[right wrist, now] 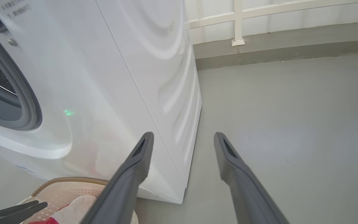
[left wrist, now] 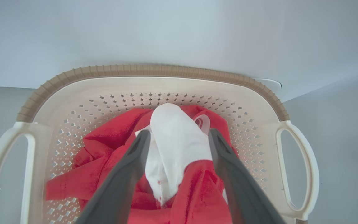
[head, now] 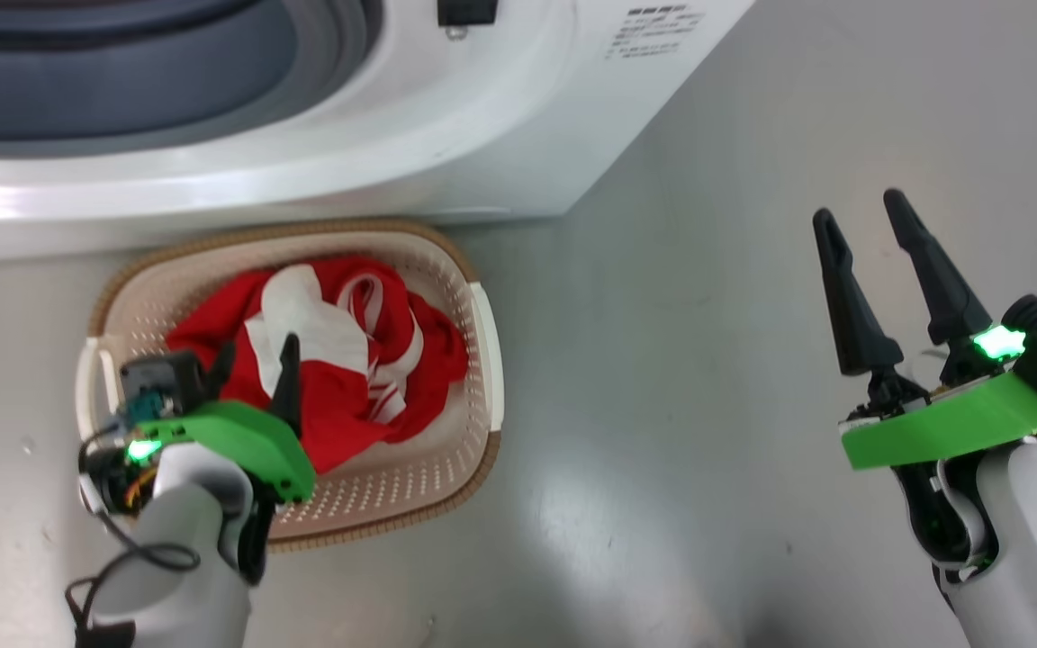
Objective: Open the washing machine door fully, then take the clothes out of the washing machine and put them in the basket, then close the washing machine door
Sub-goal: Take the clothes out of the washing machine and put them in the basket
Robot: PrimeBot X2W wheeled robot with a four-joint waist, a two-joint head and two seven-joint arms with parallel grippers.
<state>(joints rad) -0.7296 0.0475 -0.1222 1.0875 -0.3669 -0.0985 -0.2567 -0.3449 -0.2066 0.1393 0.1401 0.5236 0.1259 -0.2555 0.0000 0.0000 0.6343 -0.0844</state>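
Observation:
The cream basket [head: 302, 232] stands on the floor just in front of the white washing machine [head: 392, 153]. Red clothes [head: 392, 360] with white bands lie piled inside it. My left gripper [head: 257, 346] hangs over the basket's near left part, pointing down into the pile. In the left wrist view this gripper [left wrist: 179, 133] is open, and a white fold of the clothes [left wrist: 104, 146] rises between the spread fingers. My right gripper [head: 856, 205] is open and empty above bare floor, far right of the basket. The washing machine door is out of view.
The machine's grey rubber ring [head: 122, 81] and its opening sit at the top left. In the right wrist view the machine's side panel [right wrist: 120, 77] is close on the left, with grey floor [right wrist: 291, 124] to the right and a white railing [right wrist: 238, 21] behind.

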